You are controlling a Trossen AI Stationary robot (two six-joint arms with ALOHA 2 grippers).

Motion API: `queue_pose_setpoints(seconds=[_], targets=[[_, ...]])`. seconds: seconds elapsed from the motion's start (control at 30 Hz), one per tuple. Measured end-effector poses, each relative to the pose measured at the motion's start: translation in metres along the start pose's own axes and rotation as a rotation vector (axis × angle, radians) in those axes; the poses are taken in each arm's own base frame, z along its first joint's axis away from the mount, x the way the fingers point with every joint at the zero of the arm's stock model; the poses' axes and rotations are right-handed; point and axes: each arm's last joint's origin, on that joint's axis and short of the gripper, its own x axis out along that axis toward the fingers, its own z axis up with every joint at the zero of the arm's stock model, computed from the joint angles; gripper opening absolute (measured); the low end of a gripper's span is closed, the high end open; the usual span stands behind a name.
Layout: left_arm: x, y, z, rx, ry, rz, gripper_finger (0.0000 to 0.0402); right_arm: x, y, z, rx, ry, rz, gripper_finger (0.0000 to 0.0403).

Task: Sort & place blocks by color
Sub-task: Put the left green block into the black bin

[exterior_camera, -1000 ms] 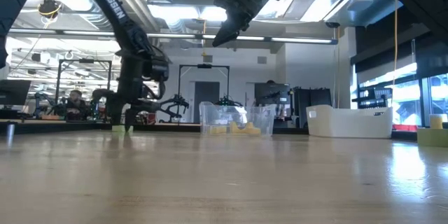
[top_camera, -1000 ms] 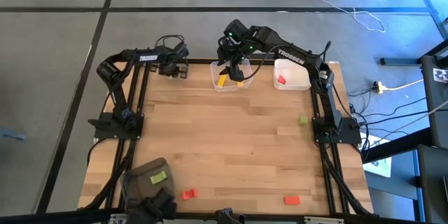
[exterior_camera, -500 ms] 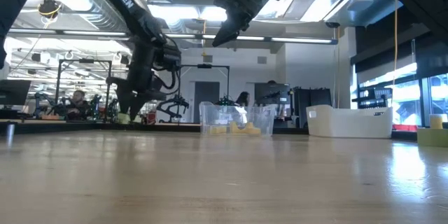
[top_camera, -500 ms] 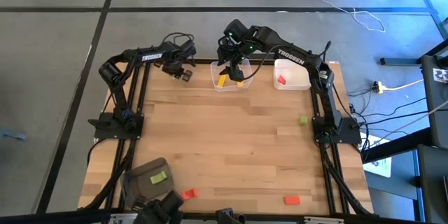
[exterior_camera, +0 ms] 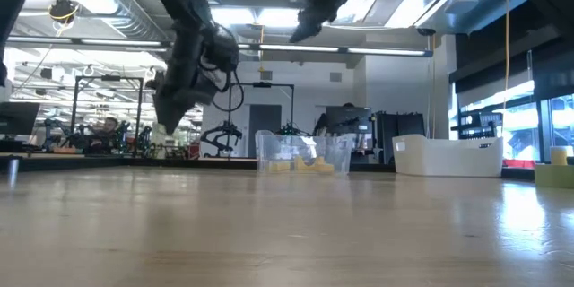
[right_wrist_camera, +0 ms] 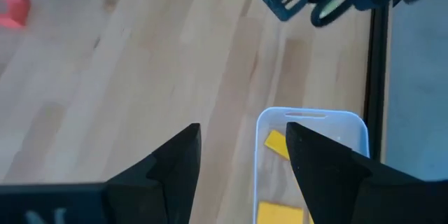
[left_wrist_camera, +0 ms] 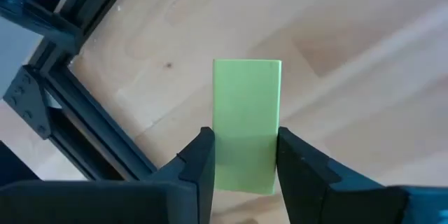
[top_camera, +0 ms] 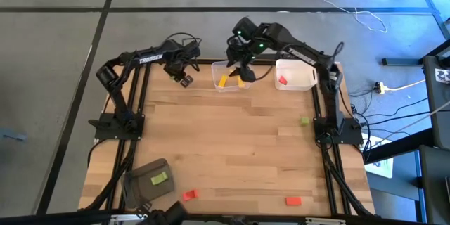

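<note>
Wooden planks make up the table, pale and smooth, with a dark frame round it. From above you can count seven small flat blocks lying about: two yellow blocks in the clear bin, one red block in the white bin, one green block near the right edge, one green one on the grey lid at the front, and two red ones on the wood near the front edge.

An eighth block shows best from the left wrist: the left gripper is pinching a light green block, a smooth flat rectangle, just over the table's back left corner. From above that block cannot be made out.

The right gripper hangs with its fingers spread and nothing between them, above the clear bin. Its wrist view shows the yellow blocks below and the left gripper farther off.

From table height the clear bin and the white bin stand side by side.
</note>
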Motion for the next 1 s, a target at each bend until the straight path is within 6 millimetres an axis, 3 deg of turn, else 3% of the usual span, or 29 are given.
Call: queue_pose_setpoints(seconds=[0.23, 0.57, 0.8, 1.0], targets=[[-0.048, -0.003, -0.031, 0.06, -0.063, -0.031, 0.0114, -0.044, 0.023, 0.004, -0.027, -0.019, -0.032, 0.021], [-0.128, -0.017, -0.118, 0.152, -0.215, -0.204, 0.0114, -0.061, 0.035, 0.0, -0.065, 0.012, -0.026, 0.021], [-0.155, -0.034, -0.18, 0.287, -0.196, -0.344, 0.0114, -0.062, 0.038, -0.002, -0.055, 0.03, -0.004, 0.021], [-0.165, -0.053, -0.222, 0.411, -0.127, -0.398, 0.0114, -0.062, 0.04, 0.0, -0.055, -0.03, 0.075, 0.021]])
